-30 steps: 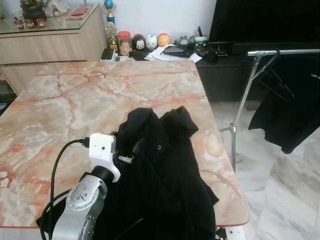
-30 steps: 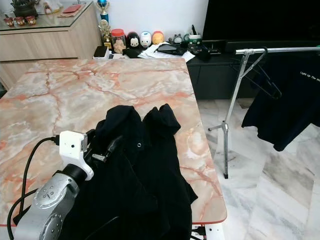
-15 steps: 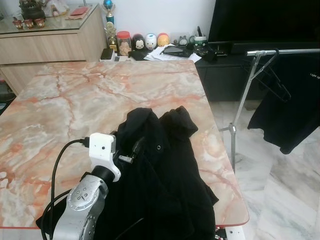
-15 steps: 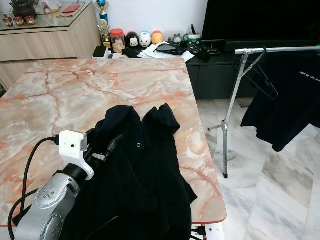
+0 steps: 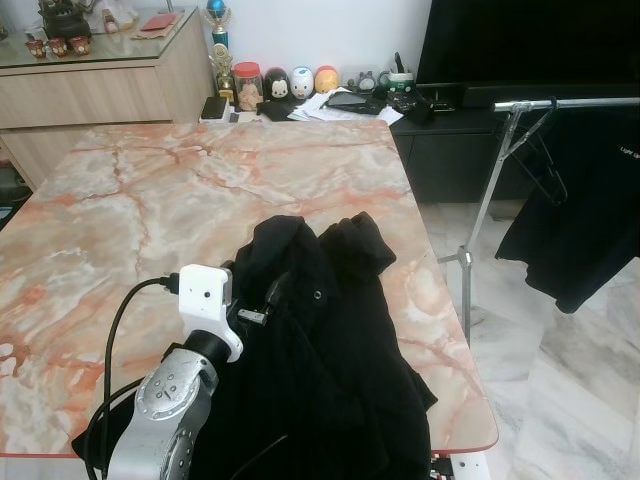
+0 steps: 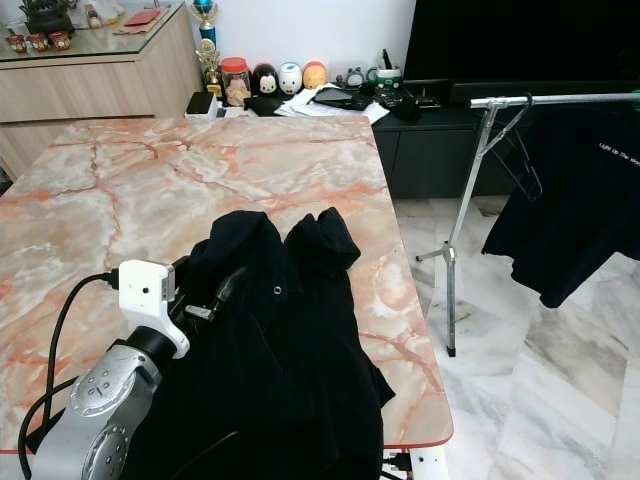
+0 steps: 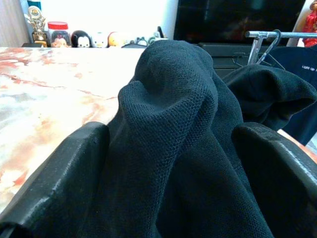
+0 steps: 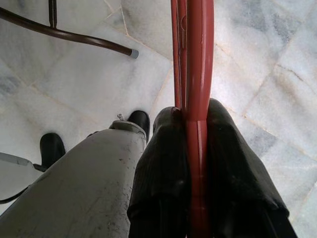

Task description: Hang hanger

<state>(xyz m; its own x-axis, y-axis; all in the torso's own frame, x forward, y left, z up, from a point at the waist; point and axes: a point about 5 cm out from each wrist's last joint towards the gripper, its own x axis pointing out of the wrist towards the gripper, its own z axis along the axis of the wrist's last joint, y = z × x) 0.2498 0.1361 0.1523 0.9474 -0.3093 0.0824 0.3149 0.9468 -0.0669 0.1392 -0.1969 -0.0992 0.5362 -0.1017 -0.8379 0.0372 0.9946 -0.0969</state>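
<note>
near the front right corner of your marble table [image 5: 150,190], the black garment [image 5: 330,360] lies bunched. your left gripper [image 7: 173,163] hovers over it, fingers [image 7: 64,168] spread with a fold of the cloth between them. your right gripper [image 8: 195,163] is clenched on a red hanger [image 8: 195,59], held low over the tiled floor [image 8: 89,84]. off the table's right edge stands the clothes rack [image 5: 500,150], with a black hanger [image 5: 545,160] and a dark shirt [image 5: 590,210] on it.
</note>
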